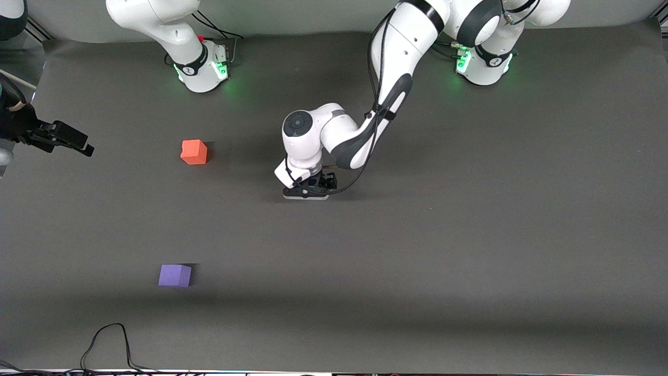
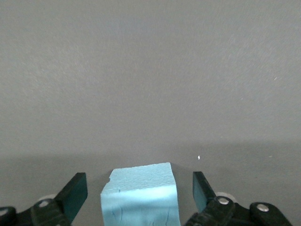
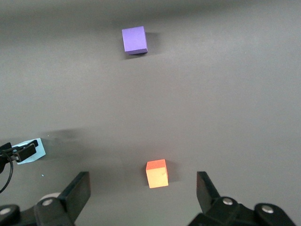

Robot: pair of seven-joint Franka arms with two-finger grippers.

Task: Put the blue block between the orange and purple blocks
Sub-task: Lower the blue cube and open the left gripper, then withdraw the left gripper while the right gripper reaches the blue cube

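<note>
Nearest the front camera lies the purple block (image 1: 175,275), and the orange block (image 1: 194,152) sits farther back, well apart from it. Toward the table's middle, the left gripper (image 1: 307,191) is low on the dark mat (image 1: 469,235), its fingers spread around the blue block (image 2: 140,195) without touching. At the right arm's end, the right gripper (image 1: 73,142) waits, fingers spread.

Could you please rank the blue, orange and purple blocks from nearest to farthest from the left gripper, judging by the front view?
1. Blue block: between the open fingers of the left gripper, mid-table.
2. Orange block: toward the right arm's end, farther from the camera.
3. Purple block: same end, nearest the camera.
</note>
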